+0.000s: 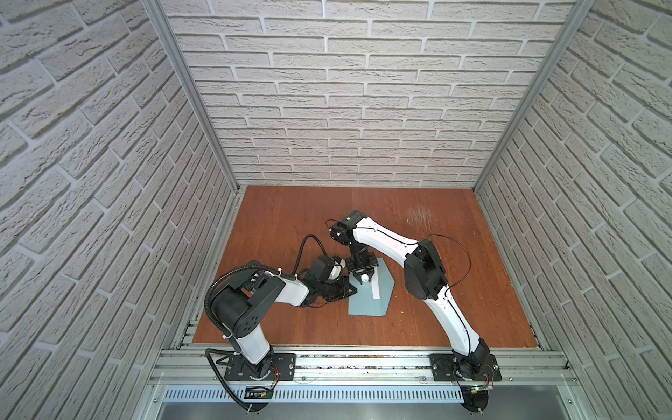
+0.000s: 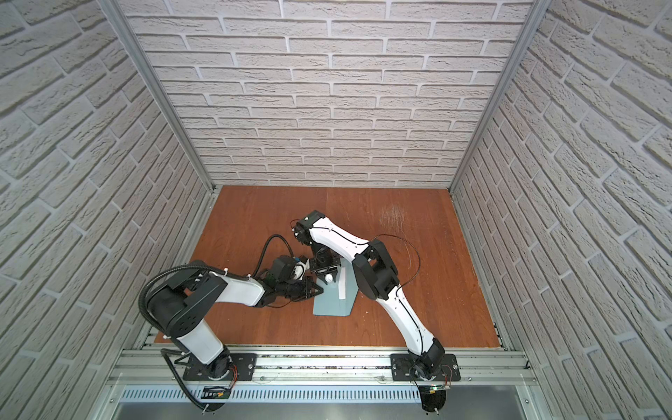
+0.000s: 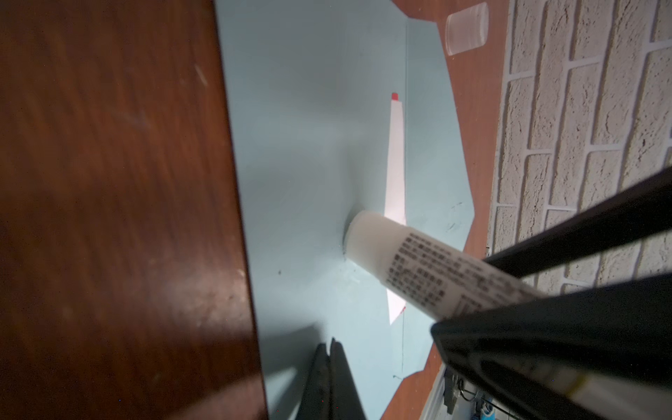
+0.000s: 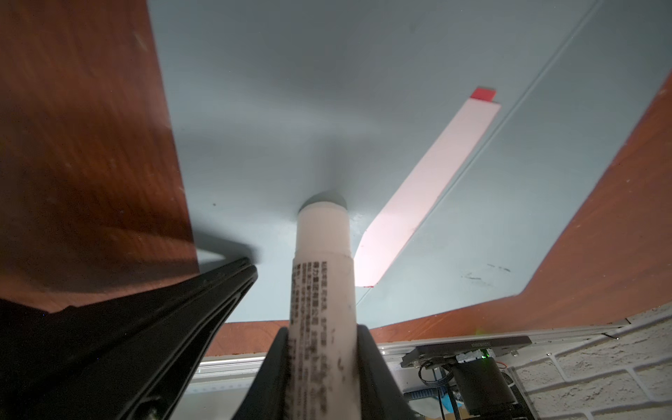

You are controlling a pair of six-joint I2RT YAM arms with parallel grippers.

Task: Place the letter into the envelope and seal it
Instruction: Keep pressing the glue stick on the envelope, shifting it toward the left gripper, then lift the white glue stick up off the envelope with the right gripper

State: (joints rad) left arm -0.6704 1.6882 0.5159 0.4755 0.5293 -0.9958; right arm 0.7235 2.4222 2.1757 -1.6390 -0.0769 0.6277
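Note:
The light blue-grey envelope (image 1: 367,303) (image 2: 332,305) lies flat on the wooden table, its pointed flap (image 3: 436,163) open. The letter (image 3: 396,163) (image 4: 429,189) sits inside it; only a narrow pale pink strip with red at its ends shows along the fold. My right gripper (image 4: 323,331) (image 1: 363,274) is shut on a white glue stick (image 4: 323,272) (image 3: 400,258), whose tip presses on the envelope's body beside that strip. My left gripper (image 3: 332,343) (image 1: 351,289) is shut and holds nothing; its tips rest on the envelope near its edge.
A translucent cap (image 3: 467,29) stands on the table just past the flap's end. Brick-patterned walls (image 1: 363,109) close in the wooden table (image 1: 454,291) on three sides. Both arms meet over the envelope at mid-table.

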